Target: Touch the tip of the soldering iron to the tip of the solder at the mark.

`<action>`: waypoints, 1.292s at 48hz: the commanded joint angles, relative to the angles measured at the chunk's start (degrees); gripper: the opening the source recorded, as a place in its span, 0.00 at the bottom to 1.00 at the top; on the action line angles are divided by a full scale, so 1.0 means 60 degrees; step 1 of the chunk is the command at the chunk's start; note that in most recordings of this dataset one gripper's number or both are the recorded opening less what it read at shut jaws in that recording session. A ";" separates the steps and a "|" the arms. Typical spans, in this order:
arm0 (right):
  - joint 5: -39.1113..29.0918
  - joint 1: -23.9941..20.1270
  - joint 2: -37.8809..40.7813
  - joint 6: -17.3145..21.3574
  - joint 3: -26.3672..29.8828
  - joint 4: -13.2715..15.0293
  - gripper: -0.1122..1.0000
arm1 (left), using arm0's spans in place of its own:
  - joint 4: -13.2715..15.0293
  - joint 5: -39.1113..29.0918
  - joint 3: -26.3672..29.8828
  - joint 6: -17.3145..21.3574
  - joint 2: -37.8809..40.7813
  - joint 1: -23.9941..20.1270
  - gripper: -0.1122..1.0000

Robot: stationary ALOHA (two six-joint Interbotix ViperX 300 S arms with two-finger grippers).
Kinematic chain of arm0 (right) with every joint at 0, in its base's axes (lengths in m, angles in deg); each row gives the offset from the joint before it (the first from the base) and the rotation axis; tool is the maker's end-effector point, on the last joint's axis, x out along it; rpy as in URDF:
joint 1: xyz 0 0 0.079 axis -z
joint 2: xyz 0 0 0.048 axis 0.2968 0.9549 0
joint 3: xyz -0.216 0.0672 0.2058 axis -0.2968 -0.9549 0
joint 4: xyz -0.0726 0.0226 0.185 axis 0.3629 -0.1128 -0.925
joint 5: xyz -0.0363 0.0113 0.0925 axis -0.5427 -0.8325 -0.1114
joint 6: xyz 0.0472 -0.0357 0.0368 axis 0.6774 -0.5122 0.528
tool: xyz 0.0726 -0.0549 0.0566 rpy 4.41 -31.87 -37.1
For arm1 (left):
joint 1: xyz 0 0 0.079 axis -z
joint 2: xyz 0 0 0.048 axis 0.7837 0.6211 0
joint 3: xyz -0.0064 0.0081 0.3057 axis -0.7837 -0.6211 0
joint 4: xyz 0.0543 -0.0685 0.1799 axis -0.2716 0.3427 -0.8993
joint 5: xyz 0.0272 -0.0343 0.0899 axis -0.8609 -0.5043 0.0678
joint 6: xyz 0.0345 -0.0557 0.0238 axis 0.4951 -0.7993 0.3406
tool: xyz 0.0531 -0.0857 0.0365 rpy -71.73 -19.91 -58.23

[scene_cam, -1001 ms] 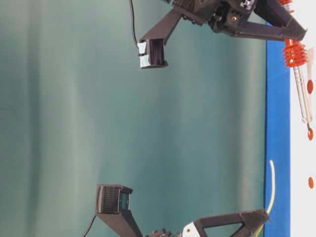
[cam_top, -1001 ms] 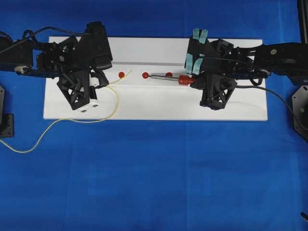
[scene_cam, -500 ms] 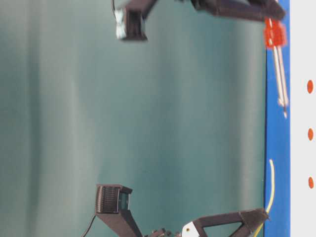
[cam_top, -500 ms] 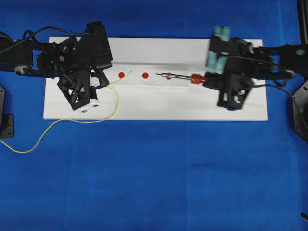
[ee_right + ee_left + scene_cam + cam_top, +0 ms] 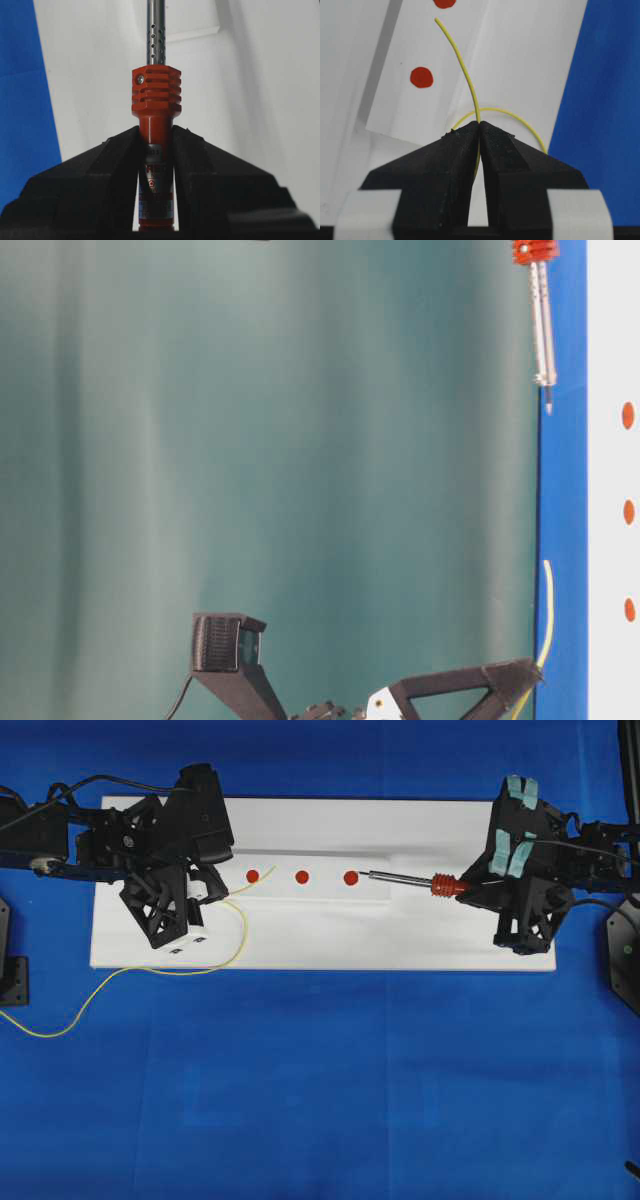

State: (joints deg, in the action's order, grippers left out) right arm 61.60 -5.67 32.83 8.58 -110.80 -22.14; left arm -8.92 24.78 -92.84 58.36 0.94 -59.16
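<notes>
Fingers of the right gripper (image 5: 156, 145) pinch the soldering iron (image 5: 415, 880) by its red handle, its tip beside the rightmost red mark (image 5: 350, 878), raised off the white board (image 5: 320, 945). Left gripper (image 5: 479, 131) fingers clamp the yellow solder (image 5: 462, 65), tip near the leftmost mark. Iron and solder sit well apart; a long approach risks knocking the thin, springy solder aside.

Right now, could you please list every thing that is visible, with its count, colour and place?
soldering iron: one, silver shaft, red-orange handle, held above the board's right part.
solder: one, yellow wire, trailing from the left gripper onto the cloth.
red dots: three, in a row on the board.
board: one, white, mid-table.
cloth: one, blue, under everything.
left gripper: black, shut on the solder.
right gripper: black, shut on the iron's handle.
</notes>
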 commanded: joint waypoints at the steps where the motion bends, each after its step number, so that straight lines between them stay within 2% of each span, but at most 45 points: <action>1: 0.0029 0.0029 0.0029 0.0029 0.0117 0.0015 0.16 | 0.0015 0.0059 0.0220 0.0000 -0.0088 0.0029 0.12; 13: 0.0044 0.0029 0.0088 0.0029 0.0117 0.0015 0.16 | 0.0000 0.0029 0.0732 0.0059 0.0278 0.0190 0.12; 27: 0.0044 0.0073 0.0088 0.0015 0.0103 0.0029 0.16 | 0.0000 -0.0527 0.2256 0.0029 0.1450 0.0439 0.12; 38: 0.0044 0.0073 0.0088 0.0029 0.0103 0.0015 0.16 | -0.0015 -0.0557 0.3047 0.0073 0.2476 0.0381 0.12; 62: 0.0059 0.0073 0.0088 0.0015 0.0073 0.0015 0.16 | -0.0015 0.0103 0.3164 0.0044 0.3428 0.0161 0.12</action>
State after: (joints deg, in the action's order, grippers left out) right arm 61.69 -5.31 33.53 8.67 -110.80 -22.14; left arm -8.92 24.78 -74.91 58.80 22.12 -58.11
